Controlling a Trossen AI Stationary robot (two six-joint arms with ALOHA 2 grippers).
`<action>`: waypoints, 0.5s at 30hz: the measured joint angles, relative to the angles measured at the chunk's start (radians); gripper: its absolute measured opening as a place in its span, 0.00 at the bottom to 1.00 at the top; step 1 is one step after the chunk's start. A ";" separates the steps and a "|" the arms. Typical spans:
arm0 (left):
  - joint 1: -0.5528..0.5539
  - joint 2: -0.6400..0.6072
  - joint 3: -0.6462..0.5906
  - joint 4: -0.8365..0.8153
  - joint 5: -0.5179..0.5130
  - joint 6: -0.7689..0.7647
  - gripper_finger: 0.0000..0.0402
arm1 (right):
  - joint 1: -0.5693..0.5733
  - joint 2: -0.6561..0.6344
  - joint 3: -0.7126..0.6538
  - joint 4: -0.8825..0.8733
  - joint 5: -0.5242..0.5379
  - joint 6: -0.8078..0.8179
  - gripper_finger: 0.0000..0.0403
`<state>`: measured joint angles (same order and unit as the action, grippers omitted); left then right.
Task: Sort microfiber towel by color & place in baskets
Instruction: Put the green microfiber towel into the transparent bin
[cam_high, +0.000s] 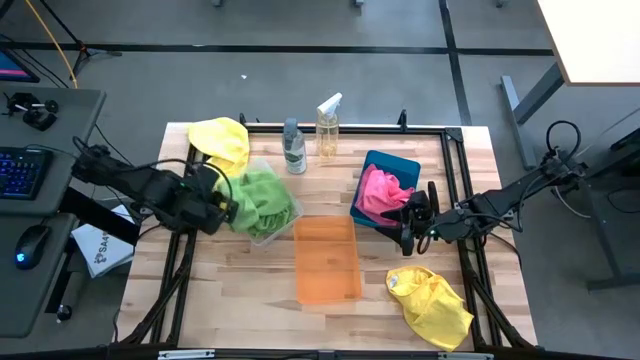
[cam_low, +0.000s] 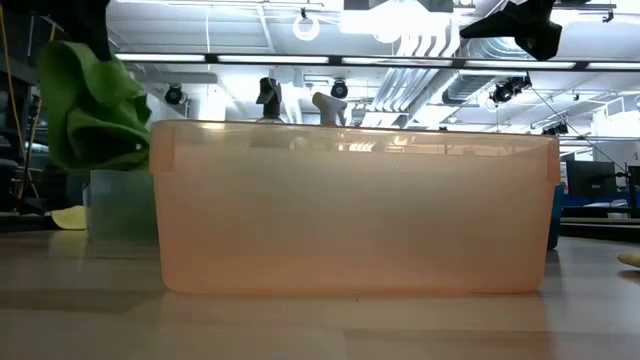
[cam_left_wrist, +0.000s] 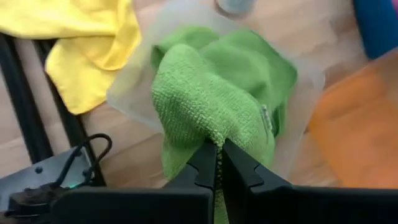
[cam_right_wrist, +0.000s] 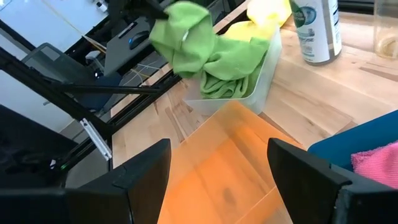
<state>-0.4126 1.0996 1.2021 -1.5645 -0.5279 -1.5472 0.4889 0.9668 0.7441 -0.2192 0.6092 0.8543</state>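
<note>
Jaws of left gripper (cam_left_wrist: 219, 163) pinch green towel (cam_left_wrist: 211, 93); right gripper (cam_right_wrist: 217, 180) spread wide.

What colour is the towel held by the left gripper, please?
Lime green towel, pinched by the left gripper; clearest in the left wrist view.

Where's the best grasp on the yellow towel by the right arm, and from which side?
Pinch the raised, bunched fold at the upper left end of the yellow towel, coming straight down. It lies crumpled on the table with nothing on it; the flatter lower part offers less to catch. The open right gripper hovers close, just above it in the high view.
</note>
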 joint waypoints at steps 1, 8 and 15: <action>0.000 0.008 -0.004 0.006 0.008 0.006 0.00 | 0.000 0.000 0.000 0.000 0.006 0.000 0.65; 0.036 0.091 -0.006 0.022 -0.036 0.031 0.00 | 0.000 0.000 0.000 0.000 0.039 0.006 0.65; 0.142 0.157 -0.006 0.235 -0.223 0.220 0.00 | 0.000 0.000 0.000 0.007 0.038 0.027 0.65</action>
<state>-0.2702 1.2570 1.1965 -1.3291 -0.7505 -1.3271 0.4889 0.9672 0.7441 -0.2123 0.6476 0.8814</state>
